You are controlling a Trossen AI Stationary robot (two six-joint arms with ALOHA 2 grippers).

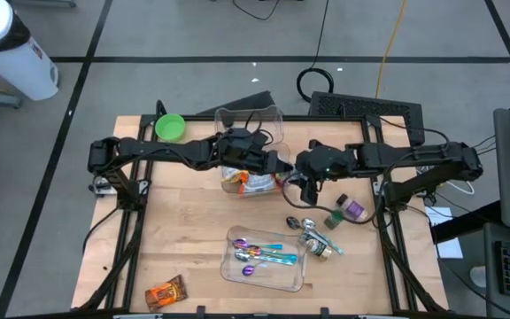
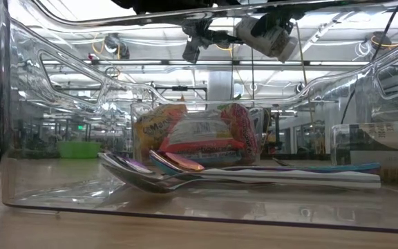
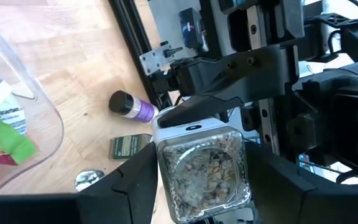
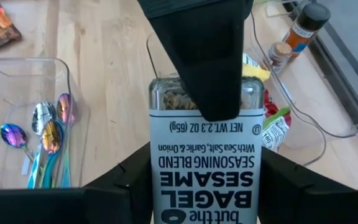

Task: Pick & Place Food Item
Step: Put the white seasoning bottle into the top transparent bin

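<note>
With the seasoning jar pinched between both the right hand and left hand above the snack bin, an early release could drop it.

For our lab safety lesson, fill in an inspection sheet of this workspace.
Surface: wooden table, no spills seen.
Job's things: seasoning jar, held above the edge of the snack bin.
Clutter: spoon tray, green bowl, snack packet, purple-labelled bottle.
Claws: left claw and right claw both shut on the jar.
Cables: black coil and yellow cable on the floor.
Surroundings: grey floor with dark lines.
</note>
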